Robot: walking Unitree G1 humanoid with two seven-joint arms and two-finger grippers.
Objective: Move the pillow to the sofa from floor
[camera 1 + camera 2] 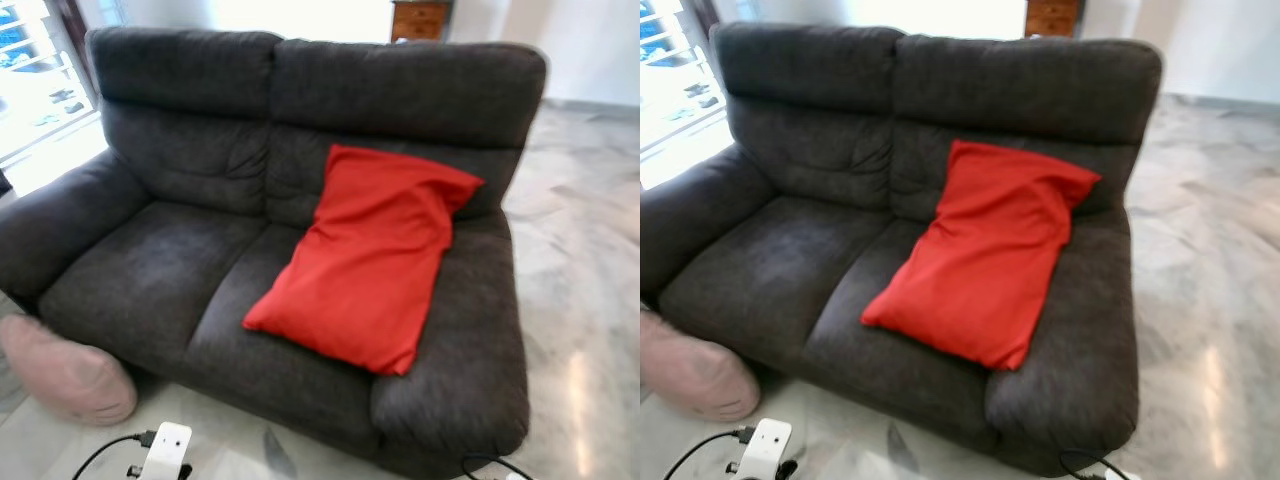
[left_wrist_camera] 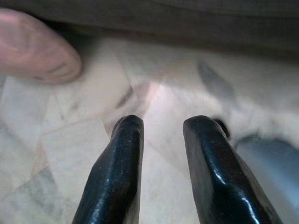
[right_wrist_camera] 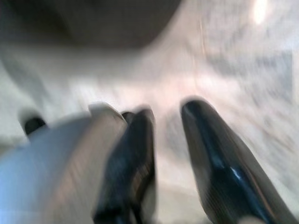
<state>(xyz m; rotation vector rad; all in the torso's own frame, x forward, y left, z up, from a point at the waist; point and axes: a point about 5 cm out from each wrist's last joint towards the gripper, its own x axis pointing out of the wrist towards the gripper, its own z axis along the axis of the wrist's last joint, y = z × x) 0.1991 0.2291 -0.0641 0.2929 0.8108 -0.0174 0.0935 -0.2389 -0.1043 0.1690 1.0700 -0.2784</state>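
red pillow leans on sofa right seat, left seat bare | pink cushion on floor at left corner | left end effector parted, empty | right end effector parted, empty

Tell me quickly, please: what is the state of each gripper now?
Left gripper: open, holding nothing, above the marble floor.
Right gripper: open, holding nothing, view is blurred.
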